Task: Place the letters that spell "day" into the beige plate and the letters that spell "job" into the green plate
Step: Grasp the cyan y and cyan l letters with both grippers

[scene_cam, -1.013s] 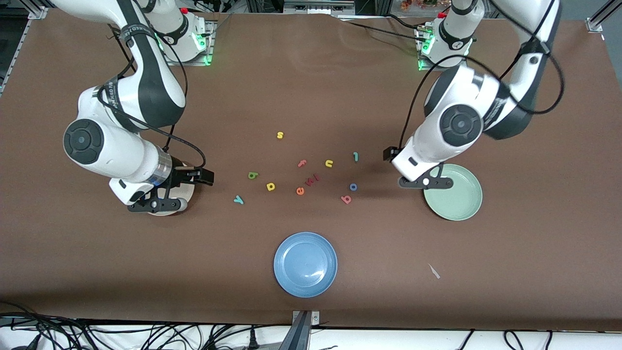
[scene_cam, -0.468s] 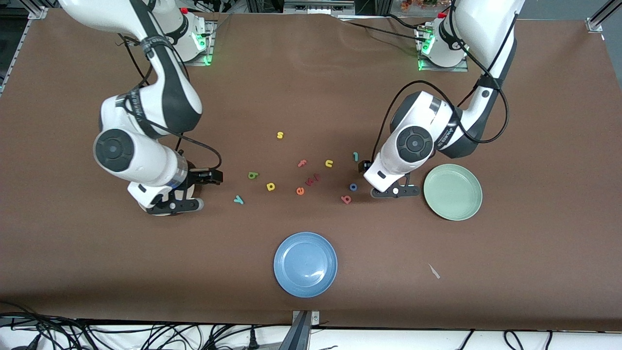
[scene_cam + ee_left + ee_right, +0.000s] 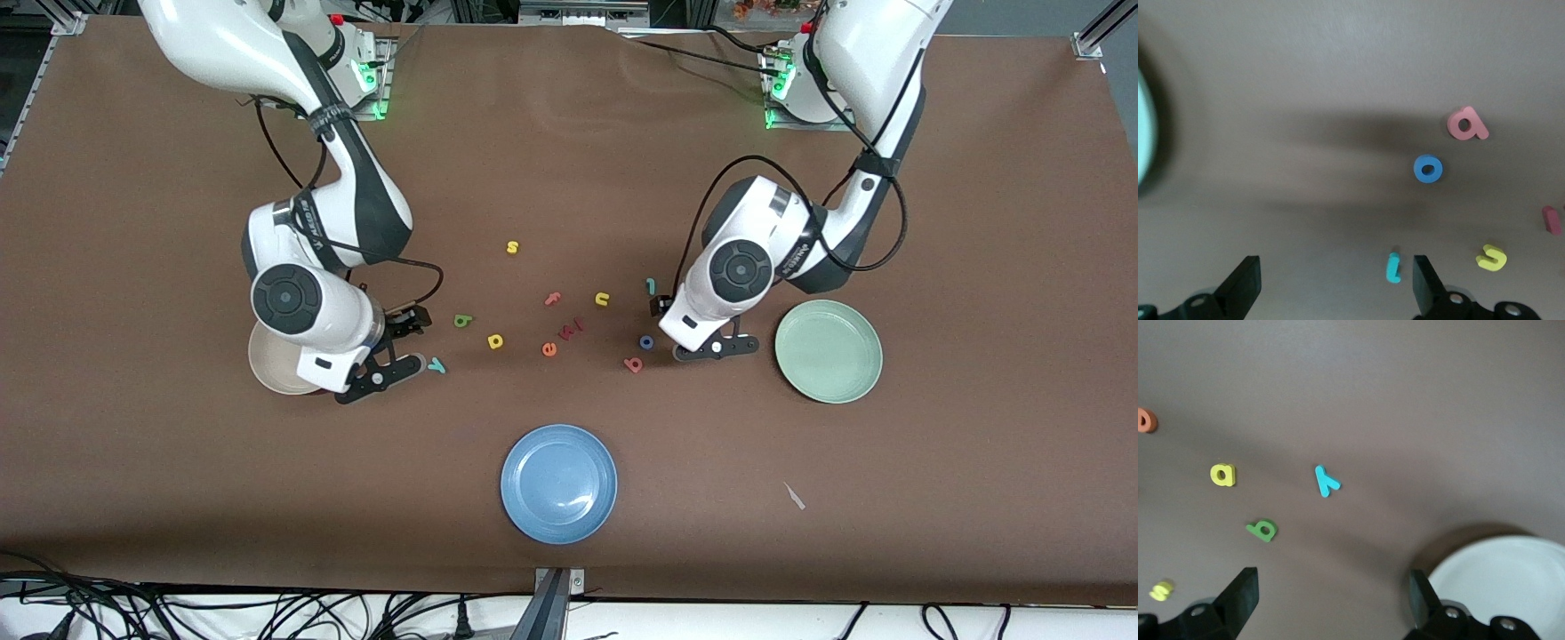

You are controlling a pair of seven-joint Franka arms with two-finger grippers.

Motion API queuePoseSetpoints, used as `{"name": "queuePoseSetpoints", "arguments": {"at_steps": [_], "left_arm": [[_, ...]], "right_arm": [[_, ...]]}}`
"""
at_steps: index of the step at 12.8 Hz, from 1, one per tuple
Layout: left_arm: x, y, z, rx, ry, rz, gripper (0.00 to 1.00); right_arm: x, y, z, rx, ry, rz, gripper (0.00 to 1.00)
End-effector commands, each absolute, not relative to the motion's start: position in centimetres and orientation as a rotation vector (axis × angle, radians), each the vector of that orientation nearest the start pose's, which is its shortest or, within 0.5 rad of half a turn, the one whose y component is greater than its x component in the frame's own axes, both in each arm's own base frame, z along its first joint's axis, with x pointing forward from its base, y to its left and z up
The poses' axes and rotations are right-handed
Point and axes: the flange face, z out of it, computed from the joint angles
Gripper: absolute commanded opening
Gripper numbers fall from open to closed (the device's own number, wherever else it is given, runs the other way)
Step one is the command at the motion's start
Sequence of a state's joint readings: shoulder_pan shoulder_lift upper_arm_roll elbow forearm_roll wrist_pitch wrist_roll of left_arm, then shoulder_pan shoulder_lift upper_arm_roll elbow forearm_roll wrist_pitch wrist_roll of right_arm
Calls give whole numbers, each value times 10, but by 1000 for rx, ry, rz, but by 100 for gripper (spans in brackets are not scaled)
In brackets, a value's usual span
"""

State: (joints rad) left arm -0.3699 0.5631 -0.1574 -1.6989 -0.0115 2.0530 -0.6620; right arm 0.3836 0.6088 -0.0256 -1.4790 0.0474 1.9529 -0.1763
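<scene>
Letters lie scattered mid-worktop [image 3: 569,133], none yet on a plate; your right end effector [image 3: 380,378] hangs low with its fingers spread and empty, just beside the teal "y" [image 3: 436,364], between that letter and the beige plate [image 3: 271,364]; the plate sits toward the right arm's end, partly hidden under the arm, and the right wrist view shows its rim [image 3: 1498,577] with nothing on it; in that same view you see the "y" [image 3: 1327,481], the yellow "a" [image 3: 1223,475] and the green "d" [image 3: 1263,530] well apart from one another; from the front, the "d" [image 3: 462,321] lies a little farther from the front camera than the "a" [image 3: 495,340]

Your left end effector [image 3: 716,348] is also spread wide and holds nothing; it hangs low between the blue "o" [image 3: 646,341] and the green plate [image 3: 829,351], which is bare; the red-pink "b" [image 3: 633,364] lies near the "o", slightly nearer the front camera; the teal "j" [image 3: 651,285] lies farther from that camera, close by the left arm's wrist; the left wrist view shows "o" [image 3: 1428,169], "b" [image 3: 1467,125] and "j" [image 3: 1393,267] apart on the worktop

Yellow "s" [image 3: 512,247], yellow "u" [image 3: 602,299], pink "f" [image 3: 553,299] and orange "e" [image 3: 549,349] lie among them; the blue plate [image 3: 559,483] sits nearest the front camera
</scene>
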Motion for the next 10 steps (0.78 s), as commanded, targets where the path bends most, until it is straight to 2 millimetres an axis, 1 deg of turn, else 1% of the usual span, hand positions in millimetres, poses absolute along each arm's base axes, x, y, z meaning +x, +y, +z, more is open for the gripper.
{"name": "queuePoseSetpoints", "arguments": {"at_steps": [1,2,3,4,5,6,7,8,10], "left_arm": [[545,-330,233,-3088,-319,309,100],[539,-331,226,-3084,-326,313,100],[532,-334,221,-3080,-328,317,100],[520,-341,216,-3069,-330,341,99],[511,-348,214,-3069,-330,355,99],[510,-350,210,-3067,-335,358,98],[507,-352,209,-3072,-328,357,95],[503,-354,207,-3074,-317,362,90],[497,-351,191,-3099,-300,328,80]], "right_arm": [[654,258,296,-2953,-1017,180,100],[656,261,292,-2943,-1053,137,100],[657,268,281,-2908,-1146,115,100],[658,274,269,-2871,-1241,88,100],[659,275,257,-2833,-1331,66,100],[661,277,245,-2784,-1434,54,100],[663,276,238,-2743,-1517,28,100],[664,276,229,-2703,-1590,20,100],[664,276,211,-2665,-1652,25,100]]}}
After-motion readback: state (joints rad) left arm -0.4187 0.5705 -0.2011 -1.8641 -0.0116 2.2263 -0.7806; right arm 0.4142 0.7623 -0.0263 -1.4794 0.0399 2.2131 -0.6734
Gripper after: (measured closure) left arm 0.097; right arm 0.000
